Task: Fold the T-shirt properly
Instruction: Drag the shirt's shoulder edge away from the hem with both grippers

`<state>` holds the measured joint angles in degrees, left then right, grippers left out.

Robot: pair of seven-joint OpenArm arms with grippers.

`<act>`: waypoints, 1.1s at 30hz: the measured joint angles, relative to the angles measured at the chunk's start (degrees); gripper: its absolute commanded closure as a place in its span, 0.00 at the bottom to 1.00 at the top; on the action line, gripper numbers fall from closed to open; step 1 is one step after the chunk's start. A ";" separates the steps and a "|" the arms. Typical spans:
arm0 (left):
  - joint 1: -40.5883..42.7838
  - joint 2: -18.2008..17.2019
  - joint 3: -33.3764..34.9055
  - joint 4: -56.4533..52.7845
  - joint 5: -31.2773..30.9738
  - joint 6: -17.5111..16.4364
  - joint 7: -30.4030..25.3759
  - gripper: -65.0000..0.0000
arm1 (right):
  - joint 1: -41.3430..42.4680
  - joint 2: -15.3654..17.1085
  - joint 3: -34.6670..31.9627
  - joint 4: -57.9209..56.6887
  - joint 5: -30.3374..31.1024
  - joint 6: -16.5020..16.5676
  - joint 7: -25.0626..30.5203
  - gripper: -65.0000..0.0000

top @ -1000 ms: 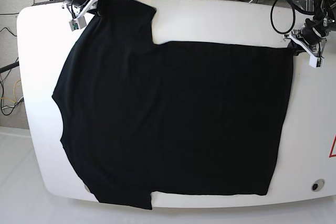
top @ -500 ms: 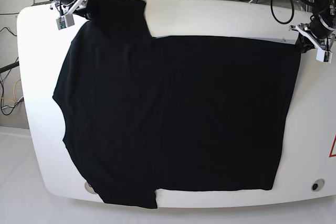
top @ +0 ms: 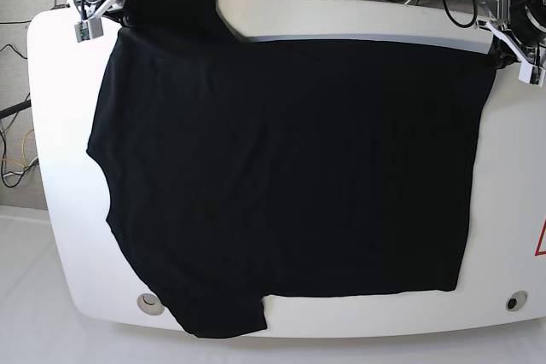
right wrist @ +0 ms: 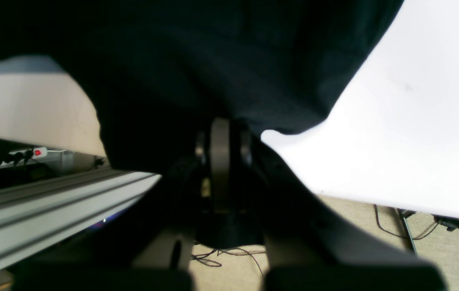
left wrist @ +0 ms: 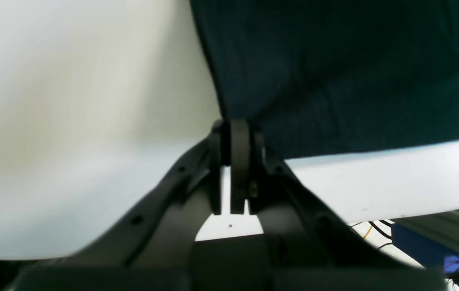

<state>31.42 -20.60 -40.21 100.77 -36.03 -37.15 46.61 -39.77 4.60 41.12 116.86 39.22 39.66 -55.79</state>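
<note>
Both hands pinch the T-shirt [top: 290, 168] at its far edge, one at each end, judged to be so that the cloth can be drawn taut and squared on the counter [top: 512, 210] before any fold is made. Left hand [top: 512, 47]: jaws pressed together on the hem corner; in its wrist view the black cloth runs up and away from the closed tips and off to one side of them, bare white counter on the other side. Right hand [top: 102, 8]: jaws clamped on the shoulder, where the sleeve begins; its wrist view shows cloth bunched right at the tips and spreading away ahead of the hand, with counter showing beside it and floor below. The shirt is held up off the counter at its far edge and spread open across most of the counter, reaching from the two hands toward the near edge, where the other sleeve hangs slightly over the rim. No fold visible yet; task judged at an early, flattening stage. The small white print is not discernible
</note>
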 measured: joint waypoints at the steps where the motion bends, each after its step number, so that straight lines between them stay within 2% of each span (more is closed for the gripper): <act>1: 0.00 0.20 -0.17 0.48 0.04 0.26 0.13 1.00 | 0.02 0.04 -0.46 -0.07 0.02 -0.02 0.09 1.00; 21: 1.66 0.66 0.07 0.39 -0.02 1.07 0.11 1.00 | -0.48 -0.33 -2.54 -0.28 -0.04 0.00 0.02 1.00; 33: 4.20 0.87 -0.85 1.27 -0.15 0.81 0.26 1.00 | -4.35 -0.79 -1.46 1.16 0.22 0.00 0.66 1.00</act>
<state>35.62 -19.73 -41.06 102.04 -36.18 -36.34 46.87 -44.12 3.81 39.66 118.02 39.44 39.66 -55.13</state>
